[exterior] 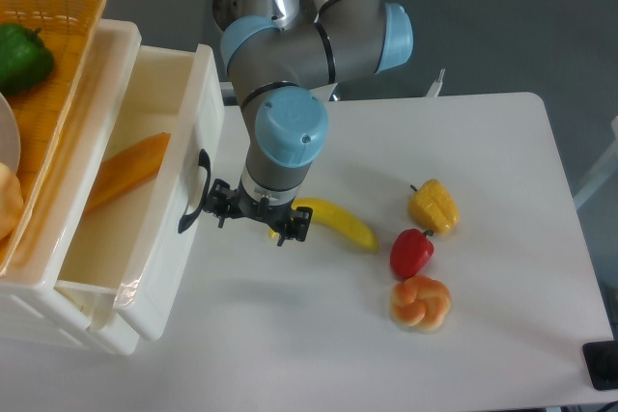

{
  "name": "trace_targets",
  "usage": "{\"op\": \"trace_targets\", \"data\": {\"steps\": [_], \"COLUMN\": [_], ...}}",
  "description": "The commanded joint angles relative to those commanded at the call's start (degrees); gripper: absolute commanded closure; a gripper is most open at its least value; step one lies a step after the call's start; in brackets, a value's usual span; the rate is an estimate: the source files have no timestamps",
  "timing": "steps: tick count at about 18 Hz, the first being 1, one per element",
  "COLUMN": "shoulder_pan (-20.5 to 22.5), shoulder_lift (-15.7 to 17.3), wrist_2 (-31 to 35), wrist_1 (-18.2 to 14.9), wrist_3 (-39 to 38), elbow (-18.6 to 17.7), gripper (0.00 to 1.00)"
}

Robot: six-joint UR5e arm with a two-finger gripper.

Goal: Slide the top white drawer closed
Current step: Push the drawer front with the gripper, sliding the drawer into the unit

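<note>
Drawer: top white glossy plastic drawer [145,229] stands pulled out, nearest the lens.
Gripper [259,216]: mine, just right of its curved black handle [196,190]; jaws' opening I cannot tell, seemingly holding nothing.
Technique: push front squarely, steadily inward.

You are looking down on a white tabletop [502,335] with rounded corners, its matte surface lit softly and evenly from above, so the shadows on it are faint and blurred. Beyond its far edge and along its right side you see a plain grey floor [521,16], smooth and unpatterned, a little darker towards the upper left. A thin pale object [437,83] pokes up just behind the tabletop's far edge; you cannot tell what it is. At the right border a pale slanted bar [597,177] shows against the floor, and a small black block [603,365] sits at the tabletop's lower right corner.
</note>
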Motion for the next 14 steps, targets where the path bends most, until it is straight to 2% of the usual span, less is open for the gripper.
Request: {"op": "trace_targets", "data": {"steps": [14], "shoulder_pan": [-2.55], "shoulder_lift": [0.53], "wrist_2": [0.53], "wrist_1": [0.18], "wrist_3": [-0.97], "elbow": [-0.09], "gripper": [0.00]}}
